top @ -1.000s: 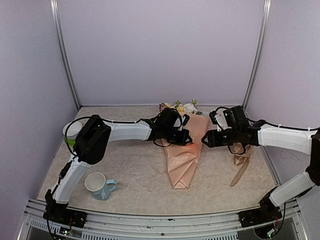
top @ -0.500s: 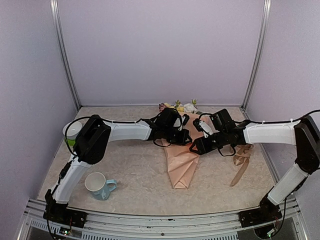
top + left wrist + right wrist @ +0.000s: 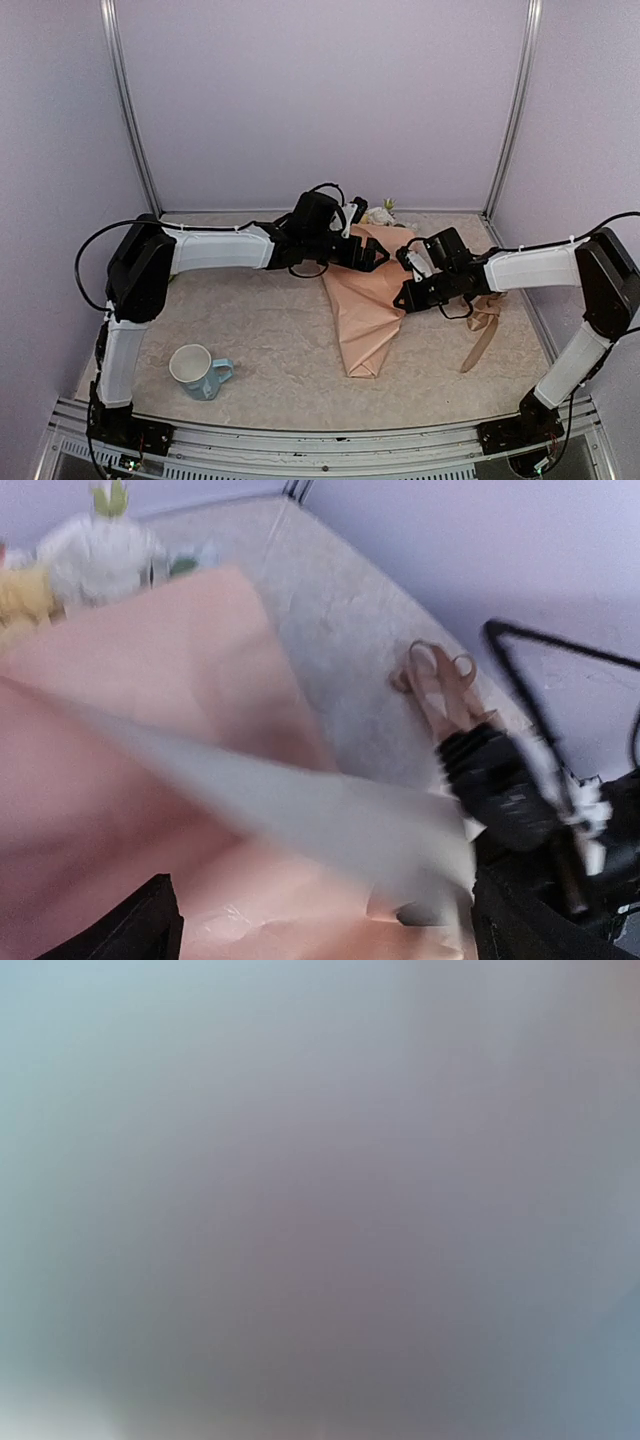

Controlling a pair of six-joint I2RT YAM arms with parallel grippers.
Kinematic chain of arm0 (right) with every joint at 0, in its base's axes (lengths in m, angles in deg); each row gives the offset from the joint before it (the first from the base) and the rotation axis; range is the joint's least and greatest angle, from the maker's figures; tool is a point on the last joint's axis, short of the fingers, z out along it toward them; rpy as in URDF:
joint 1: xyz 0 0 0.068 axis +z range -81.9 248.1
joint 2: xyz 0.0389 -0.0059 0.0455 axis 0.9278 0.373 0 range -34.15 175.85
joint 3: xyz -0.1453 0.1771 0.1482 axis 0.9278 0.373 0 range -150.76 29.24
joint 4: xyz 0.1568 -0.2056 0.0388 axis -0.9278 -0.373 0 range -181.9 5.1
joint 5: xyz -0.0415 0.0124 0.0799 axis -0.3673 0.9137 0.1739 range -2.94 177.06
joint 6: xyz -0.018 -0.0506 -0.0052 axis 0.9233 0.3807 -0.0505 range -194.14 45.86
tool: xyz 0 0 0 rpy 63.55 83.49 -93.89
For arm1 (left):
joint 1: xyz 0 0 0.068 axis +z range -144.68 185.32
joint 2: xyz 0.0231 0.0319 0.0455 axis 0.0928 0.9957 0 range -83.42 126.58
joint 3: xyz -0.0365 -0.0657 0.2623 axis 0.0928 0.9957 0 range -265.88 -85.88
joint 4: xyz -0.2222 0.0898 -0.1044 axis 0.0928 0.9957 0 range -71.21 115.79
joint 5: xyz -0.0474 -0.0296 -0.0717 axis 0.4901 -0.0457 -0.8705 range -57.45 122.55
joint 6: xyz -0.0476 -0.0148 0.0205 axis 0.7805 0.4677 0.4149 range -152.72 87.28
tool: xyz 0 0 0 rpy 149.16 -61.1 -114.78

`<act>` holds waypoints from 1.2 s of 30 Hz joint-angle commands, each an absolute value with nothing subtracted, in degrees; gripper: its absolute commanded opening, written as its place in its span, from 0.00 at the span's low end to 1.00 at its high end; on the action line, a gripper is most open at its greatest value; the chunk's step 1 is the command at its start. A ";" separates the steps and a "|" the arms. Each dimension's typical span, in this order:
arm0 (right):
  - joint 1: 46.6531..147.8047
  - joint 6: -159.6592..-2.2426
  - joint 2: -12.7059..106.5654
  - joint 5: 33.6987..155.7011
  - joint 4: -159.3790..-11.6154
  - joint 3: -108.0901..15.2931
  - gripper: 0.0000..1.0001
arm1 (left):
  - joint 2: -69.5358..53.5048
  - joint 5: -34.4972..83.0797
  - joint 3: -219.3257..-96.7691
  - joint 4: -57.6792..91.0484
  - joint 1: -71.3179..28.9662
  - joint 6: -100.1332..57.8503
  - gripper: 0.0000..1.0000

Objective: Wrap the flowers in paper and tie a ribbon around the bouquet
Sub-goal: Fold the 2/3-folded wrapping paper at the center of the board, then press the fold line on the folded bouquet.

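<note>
Peach paper (image 3: 365, 320) lies folded as a cone, tip nearest; white and yellow flowers (image 3: 378, 214) show at its far end. Tan ribbon (image 3: 481, 340) lies looped to the right.

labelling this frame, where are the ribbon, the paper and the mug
the ribbon (image 3: 479, 347), top external view, on its long trailing strand
the paper (image 3: 365, 315), top external view, middle of the folded cone
the mug (image 3: 190, 364), top external view, on its open mouth

No legible text, label, brand, number or sign in any view. Paper (image 3: 365, 315) just beside right gripper (image 3: 404, 298): plain peach, no print visible. Mug (image 3: 195, 370) well apart from left gripper (image 3: 374, 256): no marking legible. Right wrist view: total blur.
</note>
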State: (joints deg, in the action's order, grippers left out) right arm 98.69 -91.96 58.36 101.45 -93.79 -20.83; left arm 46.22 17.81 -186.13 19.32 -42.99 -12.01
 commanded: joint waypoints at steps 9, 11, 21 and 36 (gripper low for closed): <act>94.73 -97.13 59.13 108.85 -86.20 -16.69 0.00 | 29.18 36.30 -174.42 23.45 -53.75 -39.55 0.99; 94.27 -97.39 59.53 110.52 -85.08 -16.32 0.00 | 31.72 40.03 -175.69 28.14 -55.65 -41.01 0.99; 92.45 -97.75 60.68 116.03 -80.22 -14.67 0.00 | 40.57 56.13 -177.99 37.95 -60.08 -41.93 0.99; 92.27 -95.24 57.96 107.69 -89.59 -17.64 0.47 | 44.91 51.31 -172.96 39.12 -62.55 -44.40 0.99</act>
State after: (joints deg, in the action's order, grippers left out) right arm 92.72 -95.96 61.57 112.36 -83.93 -16.87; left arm 43.53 54.05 -176.33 35.52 -63.01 -44.69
